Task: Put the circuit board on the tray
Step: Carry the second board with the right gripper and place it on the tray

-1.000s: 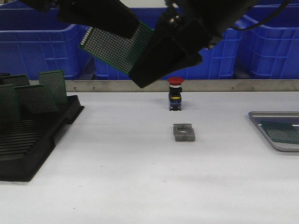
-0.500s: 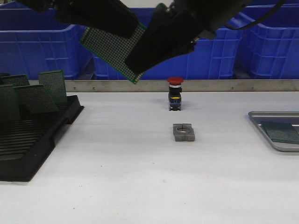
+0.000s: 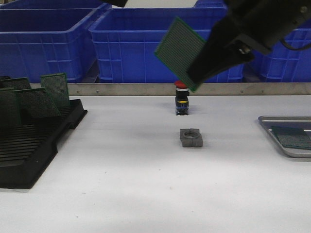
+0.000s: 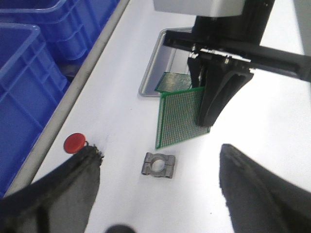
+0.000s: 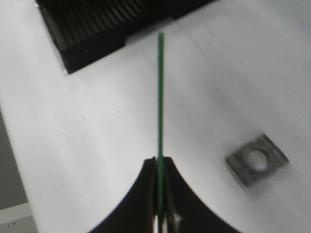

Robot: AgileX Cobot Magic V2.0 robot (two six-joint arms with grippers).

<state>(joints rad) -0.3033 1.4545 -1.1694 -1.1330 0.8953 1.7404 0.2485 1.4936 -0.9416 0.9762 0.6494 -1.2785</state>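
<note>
My right gripper (image 3: 201, 73) is clamped on the circuit board (image 3: 181, 47), which I see held tilted in the air in the upper centre of the front view, above the white table (image 3: 146, 184). In the right wrist view the board (image 5: 160, 92) shows edge-on, pinched between the two fingers (image 5: 146, 194). My left gripper (image 4: 160, 194) has its fingers spread wide with nothing between them; the left wrist view looks down past them at the right gripper (image 4: 214, 104) holding the board (image 4: 181, 119). Below the board in the front view stand a red push button (image 3: 181, 98) and, nearer the camera, a grey metal clamp block (image 3: 191, 137). The tray (image 3: 270, 124) lies at the right edge of the frame with another green board (image 3: 293, 137) in it. A black slotted rack (image 3: 34, 141) holding several boards fills the lower left, and blue bins (image 3: 131, 43) line the back.
</note>
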